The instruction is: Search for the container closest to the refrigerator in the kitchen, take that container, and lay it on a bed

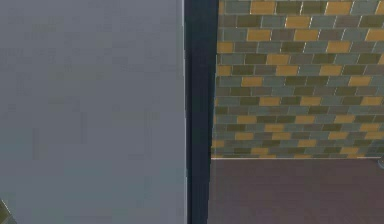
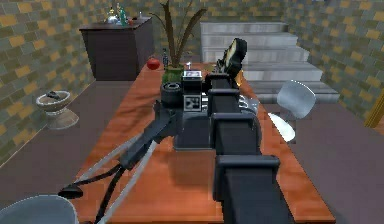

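My arm (image 2: 235, 150) reaches as a dark bar over a long wooden table (image 2: 130, 110) in the arm side view. Two white marked squares (image 2: 181, 98) stand at its far end. The gripper (image 2: 84, 200) runs from there down to the left, its thin fingers (image 2: 120, 160) crossing the table's edge. A grey round bowl-like thing (image 2: 35, 212) lies at the bottom left corner near the fingertips, so I cannot tell whether the gripper holds anything. A small red thing (image 2: 153, 63) sits at the table's far end.
A potted plant (image 2: 176, 45) and a black-and-yellow object (image 2: 233, 55) stand on the table. Around it are a dark cabinet (image 2: 118, 50) with bottles, grey stairs (image 2: 255, 45), a white chair (image 2: 293, 100) and a grey pedestal basin (image 2: 58, 105). A grey panel (image 1: 90, 110) and tiled wall (image 1: 300, 75) stand close in the forward view.
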Motion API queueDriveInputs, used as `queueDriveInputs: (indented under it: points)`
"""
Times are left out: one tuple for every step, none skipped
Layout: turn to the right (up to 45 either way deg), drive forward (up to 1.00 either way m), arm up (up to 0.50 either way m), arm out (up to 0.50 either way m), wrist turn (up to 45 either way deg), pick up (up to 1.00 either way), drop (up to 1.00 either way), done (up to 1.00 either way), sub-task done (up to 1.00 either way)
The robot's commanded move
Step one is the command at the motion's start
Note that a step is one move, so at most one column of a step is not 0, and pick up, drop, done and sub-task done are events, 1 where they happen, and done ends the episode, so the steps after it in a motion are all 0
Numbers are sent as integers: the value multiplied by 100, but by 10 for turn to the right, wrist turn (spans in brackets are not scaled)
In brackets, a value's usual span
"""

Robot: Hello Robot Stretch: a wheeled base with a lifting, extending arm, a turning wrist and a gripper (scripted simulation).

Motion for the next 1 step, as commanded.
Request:
queueDriveInputs:
  points:
    - [0,0,0,-22,0,0,0,0,0]
